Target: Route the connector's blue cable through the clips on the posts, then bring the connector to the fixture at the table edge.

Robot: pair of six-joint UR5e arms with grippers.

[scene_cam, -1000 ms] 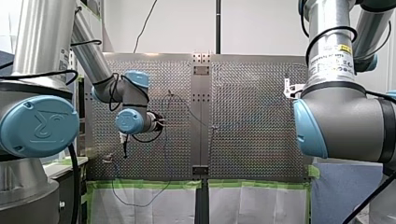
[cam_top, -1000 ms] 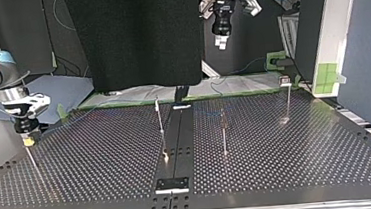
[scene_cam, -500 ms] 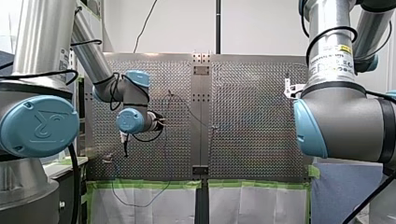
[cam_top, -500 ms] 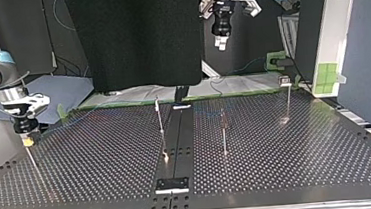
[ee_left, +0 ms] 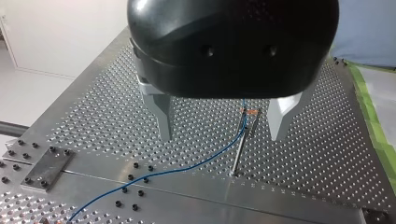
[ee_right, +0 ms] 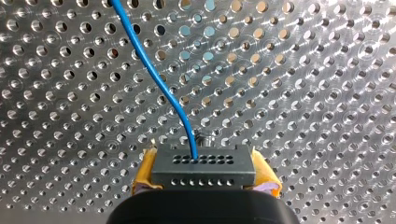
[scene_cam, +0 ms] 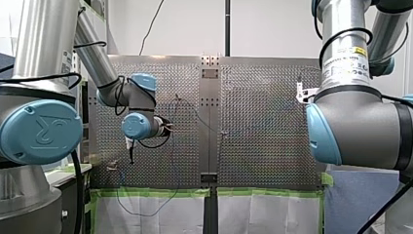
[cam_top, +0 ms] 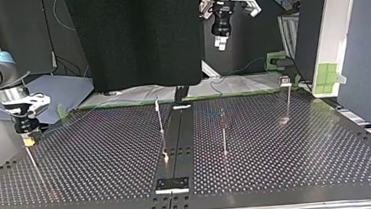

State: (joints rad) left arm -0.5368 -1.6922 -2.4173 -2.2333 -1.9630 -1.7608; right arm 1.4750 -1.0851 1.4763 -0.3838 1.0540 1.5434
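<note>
Yellow-padded, my right pincer [ee_right: 205, 176] pinches the dark grey connector block [ee_right: 204, 161] just in front of the vertical perforated metal panel [ee_right: 303, 70], thin blue cable [ee_right: 154, 74] trailing. My left pincer [ee_left: 222, 134] hangs spread in front of a slim metal post [ee_left: 239, 149], likely to guide the cable.

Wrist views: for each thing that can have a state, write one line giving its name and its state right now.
left gripper, open, holding nothing
right gripper, shut on the connector
connector, gripped, cable end plugged into it
blue cable, attached to the connector, curving loosely in front of the panel
post, sticking out from the panel, ahead of the left gripper between its fingers
clip, at the post's tip, the cable appears to pass through it
</note>
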